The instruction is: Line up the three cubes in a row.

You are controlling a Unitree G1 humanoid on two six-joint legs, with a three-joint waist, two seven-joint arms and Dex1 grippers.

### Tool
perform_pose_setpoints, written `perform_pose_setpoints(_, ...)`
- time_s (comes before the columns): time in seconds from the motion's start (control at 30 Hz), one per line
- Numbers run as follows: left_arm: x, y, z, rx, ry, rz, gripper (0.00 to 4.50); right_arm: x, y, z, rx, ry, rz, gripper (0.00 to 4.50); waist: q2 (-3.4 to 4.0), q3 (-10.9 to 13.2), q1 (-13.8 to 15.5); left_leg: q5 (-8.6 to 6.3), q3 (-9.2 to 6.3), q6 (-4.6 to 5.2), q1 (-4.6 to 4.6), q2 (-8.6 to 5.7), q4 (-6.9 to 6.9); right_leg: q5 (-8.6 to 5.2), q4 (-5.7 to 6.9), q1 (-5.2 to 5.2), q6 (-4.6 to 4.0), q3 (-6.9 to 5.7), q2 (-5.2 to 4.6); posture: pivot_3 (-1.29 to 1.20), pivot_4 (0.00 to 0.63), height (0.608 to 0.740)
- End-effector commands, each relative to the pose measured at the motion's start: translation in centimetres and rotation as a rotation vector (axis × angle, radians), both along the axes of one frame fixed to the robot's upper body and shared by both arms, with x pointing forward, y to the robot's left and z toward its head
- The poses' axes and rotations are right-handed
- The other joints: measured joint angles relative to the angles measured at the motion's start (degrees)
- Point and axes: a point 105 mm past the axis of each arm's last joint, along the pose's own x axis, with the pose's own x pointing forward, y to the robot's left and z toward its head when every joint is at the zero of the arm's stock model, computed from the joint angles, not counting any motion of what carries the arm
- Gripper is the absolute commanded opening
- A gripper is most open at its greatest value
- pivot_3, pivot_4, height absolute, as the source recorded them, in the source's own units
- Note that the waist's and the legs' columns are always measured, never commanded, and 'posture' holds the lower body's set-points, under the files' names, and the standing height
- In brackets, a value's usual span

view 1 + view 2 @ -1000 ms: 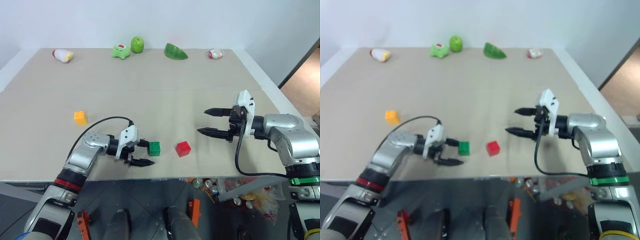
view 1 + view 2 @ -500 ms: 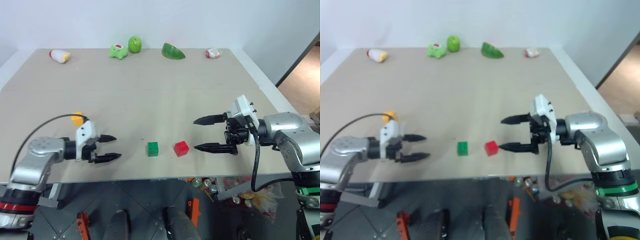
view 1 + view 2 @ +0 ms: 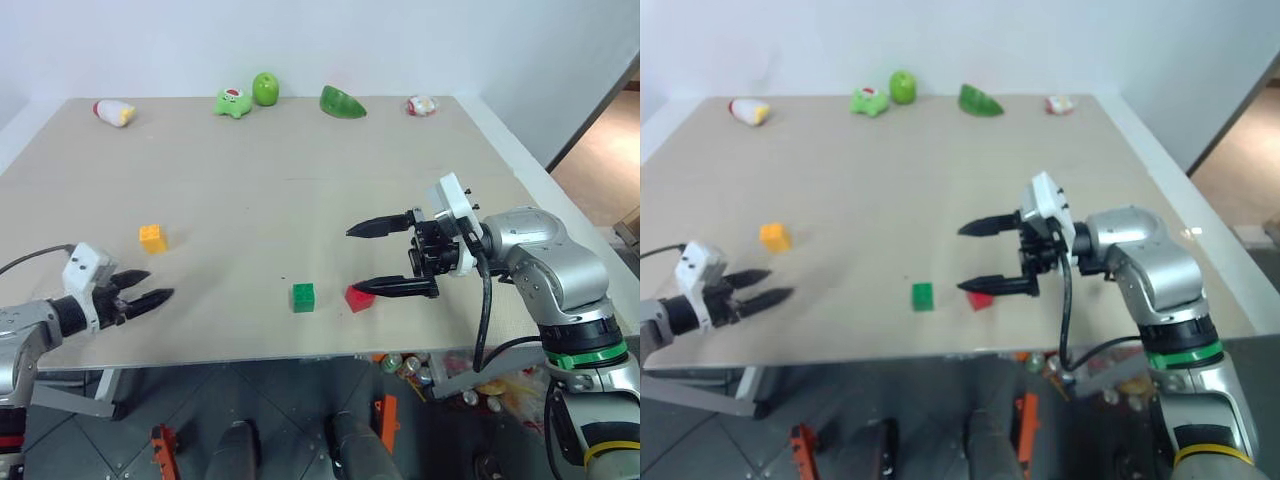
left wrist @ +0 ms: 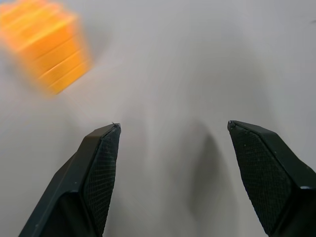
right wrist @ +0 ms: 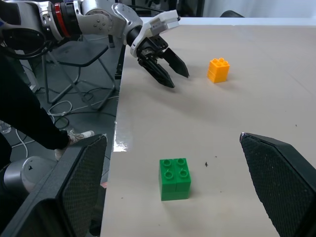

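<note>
Left eye view shows the table (image 3: 300, 190) with the green cube (image 3: 303, 297) near its front edge and the red cube (image 3: 359, 298) just to the right of it, apart from it. The yellow-orange cube (image 3: 152, 238) sits well to the left and a little farther back, so the three do not form a row.

The right end effector (image 3: 362, 259) reaches in from the right with its two fingers spread wide and nothing between them; its lower finger hangs over the red cube and partly hides it. The left end effector (image 3: 146, 287) is at the near left edge of the table, fingers parted and empty, near the yellow-orange cube but not touching it. Left wrist view shows that cube (image 4: 47, 44) blurred, beyond the open fingers.

Along the far edge lie a white-and-red toy (image 3: 112, 112) at the left, two green rounded toys (image 3: 240, 98), a green wedge-shaped toy (image 3: 341, 102), and another small white-and-red toy (image 3: 421, 105) at the right.
</note>
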Motion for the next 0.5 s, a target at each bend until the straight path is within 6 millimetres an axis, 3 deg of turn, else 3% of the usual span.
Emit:
perform_pose_setpoints(0.03, 1.4, 1.7, 2.0, -0.015, -0.098, 0.115, 3.58, -0.1, 0.0, 0.9, 0.008, -0.050, 0.008, 4.50, -0.01, 0.00, 0.23, 0.00, 0.00, 0.00, -0.02, 0.00, -0.01, 0.00, 0.00, 0.01, 0.00, -0.05, -0.04, 0.00, 0.150, 0.733)
perform_pose_setpoints(0.2, 3.6, 2.0, 1.9, -0.061, -0.105, 0.202, 3.58, -0.2, -0.2, 0.8, 0.008, -0.053, -0.002, 4.50, -0.02, -0.01, 0.42, 0.00, 0.01, 0.00, -0.02, 0.00, -0.06, -0.01, 0.00, 0.02, 0.00, -0.09, -0.04, 0.00, 0.150, 0.733)
perform_pose_setpoints(0.5, 6.2, 0.3, 1.5, -0.083, -0.085, 0.242, 3.58, -0.3, -0.5, 0.9, 0.016, -0.059, -0.021, 4.50, -0.05, -0.03, 0.75, 0.00, 0.00, 0.00, 0.00, 0.00, -0.07, 0.01, 0.01, 0.04, 0.02, -0.10, -0.02, 0.00, 0.150, 0.733)
